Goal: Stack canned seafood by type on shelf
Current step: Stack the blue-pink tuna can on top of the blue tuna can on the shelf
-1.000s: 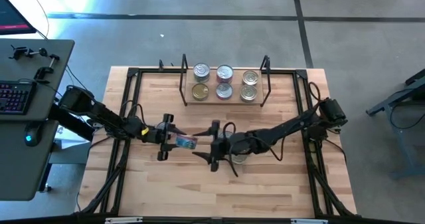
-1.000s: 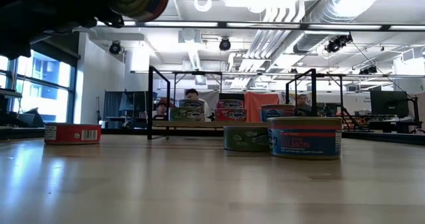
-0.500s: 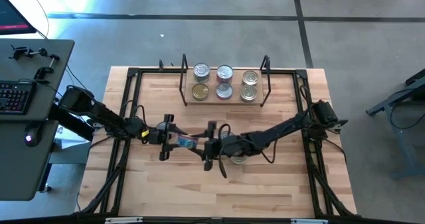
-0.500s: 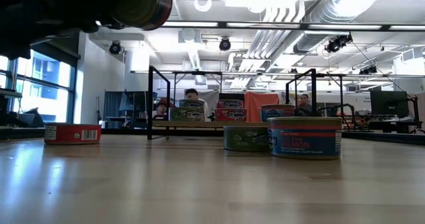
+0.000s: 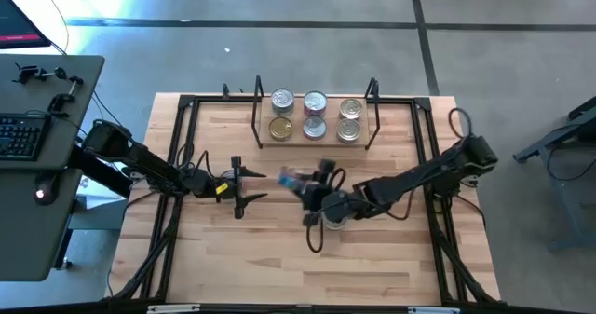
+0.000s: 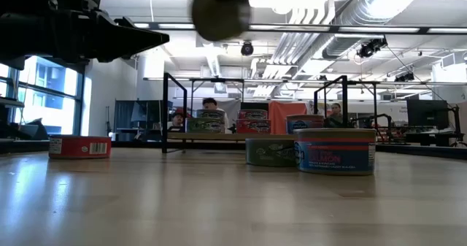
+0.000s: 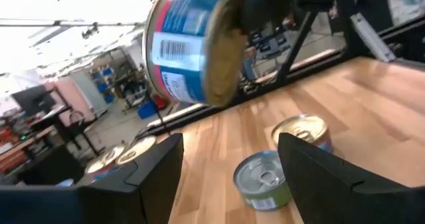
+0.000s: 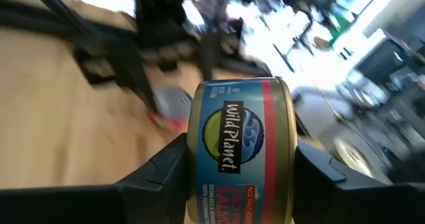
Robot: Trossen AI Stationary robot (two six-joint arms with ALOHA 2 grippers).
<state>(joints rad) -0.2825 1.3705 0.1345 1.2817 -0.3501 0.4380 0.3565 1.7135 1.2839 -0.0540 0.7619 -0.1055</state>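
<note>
On the shelf (image 5: 315, 143) at the far side of the table (image 5: 279, 267) stand 6 cans in 2 rows of 3: a silver-lidded can (image 5: 282, 100), a reddish-rimmed one (image 5: 315, 102) and a silver one (image 5: 351, 108) behind, with a gold-lidded can (image 5: 281, 127), a silver one (image 5: 314, 127) and another gold one (image 5: 348, 130) in front. The right gripper (image 5: 300, 181) hangs above the middle of the table with its jaws clamped on 1 blue-and-red labelled can (image 8: 242, 151), carried on its side and clear of the wood. The left gripper (image 5: 250, 184) hovers just beside it toward the left, jaws apart and holding nothing. Below the right arm, 2 more cans sit on the table, a green-labelled can (image 6: 270, 150) touching or nearly touching a salmon can (image 6: 336, 150). In the low view 1 red can (image 6: 79, 146) rests far off at the left side. Black frame rails (image 5: 177, 165) ring the tabletop, and a keyboard (image 5: 20, 138) lies on the grey desk beside the left arm.
</note>
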